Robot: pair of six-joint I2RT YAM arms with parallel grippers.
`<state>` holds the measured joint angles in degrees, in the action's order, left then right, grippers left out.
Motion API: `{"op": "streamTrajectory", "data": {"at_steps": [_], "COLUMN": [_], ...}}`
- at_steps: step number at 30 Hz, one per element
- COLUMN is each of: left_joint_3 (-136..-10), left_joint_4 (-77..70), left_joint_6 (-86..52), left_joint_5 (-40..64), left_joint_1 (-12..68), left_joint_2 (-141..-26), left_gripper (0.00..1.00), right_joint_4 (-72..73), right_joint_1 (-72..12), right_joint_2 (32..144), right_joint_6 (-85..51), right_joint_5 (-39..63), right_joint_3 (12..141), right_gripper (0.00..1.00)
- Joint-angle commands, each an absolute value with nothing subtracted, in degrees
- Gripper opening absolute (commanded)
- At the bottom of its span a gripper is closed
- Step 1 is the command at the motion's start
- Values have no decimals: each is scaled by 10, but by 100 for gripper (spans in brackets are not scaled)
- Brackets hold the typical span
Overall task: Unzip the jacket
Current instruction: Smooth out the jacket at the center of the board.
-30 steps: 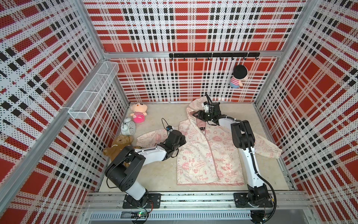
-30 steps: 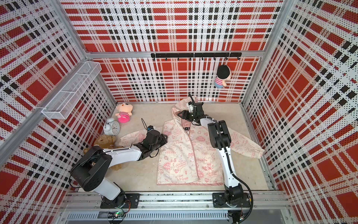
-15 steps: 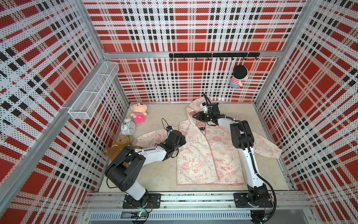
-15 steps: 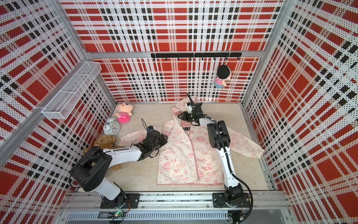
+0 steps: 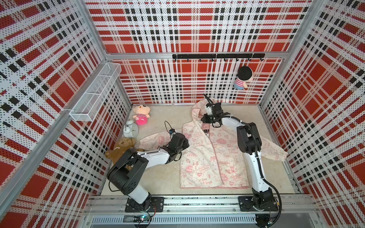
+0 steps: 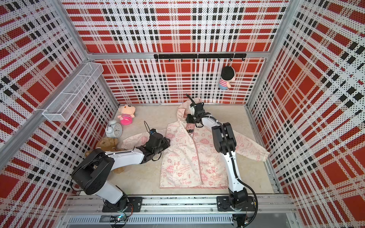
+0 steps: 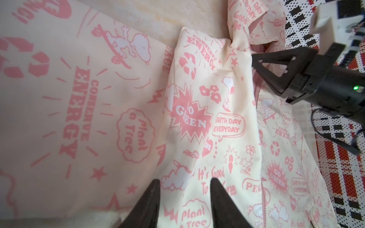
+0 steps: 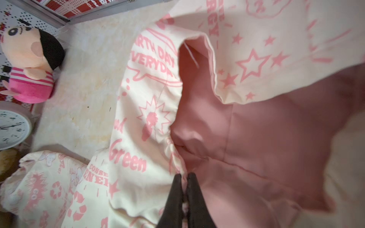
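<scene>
Position: the jacket (image 5: 209, 158) lies flat, front up, on the beige floor (image 5: 162, 177), right of centre in both top views.

Heading: its long axis runs from your base rail to the back wall. The hem is at the rail end and the hood (image 5: 197, 110) at the wall end, so it points away from you. The sleeves reach out crosswise, one to each side. The right cuff (image 5: 278, 155) lies near the right wall. The pink zipper (image 7: 258, 118) follows the long axis down the middle, and the front panels meet along it from chest to hem. At the neck the pink lining (image 8: 256, 138) shows.

Your right gripper (image 8: 183, 178) is at the neck, at the zipper's upper end. Its fingers are pressed together, pinching the jacket's front edge where the cream shell meets the lining. You cannot tell from these views whether the zipper pull is between them.

Your left gripper (image 7: 184, 180) sits over the jacket where the left sleeve joins the body. Its fingers stand apart, with a fold of printed fabric lying in the gap. You cannot tell whether the tips press the cloth.

Surroundings:
- A pink doll (image 5: 141, 116) and a white alarm clock (image 5: 130, 129) sit by the back-left corner.
- A brown teddy bear (image 5: 120, 148) lies near the left cuff, partly behind your left arm.
- Another doll (image 5: 244, 78) hangs from the hook rail (image 5: 217, 56) on the back wall.
- A wire basket (image 5: 94, 94) is fixed to the left wall.
</scene>
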<state>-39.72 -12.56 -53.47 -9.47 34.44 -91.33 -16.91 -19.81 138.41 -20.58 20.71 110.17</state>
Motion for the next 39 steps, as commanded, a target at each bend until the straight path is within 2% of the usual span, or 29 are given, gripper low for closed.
{"op": "streamTrajectory", "data": {"at_steps": [1, 14, 21, 25, 26, 27, 30, 34, 39], "left_joint_3": [-395, -395, -395, -395, -395, -396, -398, -395, -384], "left_joint_4": [-120, -120, -115, -103, -100, -95, -84, -64, -37], "left_joint_6": [-526, -527, -520, -511, -509, -506, -498, -487, -474], "left_joint_5": [-102, -103, -107, -118, -120, -123, -128, -144, -167], "left_joint_1": [342, 346, 354, 355, 355, 355, 356, 361, 365], "left_joint_2": [-909, -909, -904, -894, -892, -890, -883, -865, -833], "left_gripper": [44, 45, 53, 62, 64, 66, 74, 79, 80], "right_joint_4": [-220, -284, -293, -305, -302, -297, -289, -281, -255], "right_joint_1": [-207, -231, -236, -237, -237, -238, -238, -238, -233], "right_joint_2": [1341, 1369, 1407, 1413, 1408, 1400, 1367, 1284, 1123], "right_joint_6": [-149, -75, -40, -49, -54, -60, -83, -117, -171], "right_joint_5": [108, -55, -87, -91, -91, -93, -110, -113, -51], "right_joint_3": [1105, 1173, 1235, 1225, 1214, 1198, 1149, 1054, 859], "right_gripper": [0, 0, 0, 15, 23, 36, 49, 61, 68]}}
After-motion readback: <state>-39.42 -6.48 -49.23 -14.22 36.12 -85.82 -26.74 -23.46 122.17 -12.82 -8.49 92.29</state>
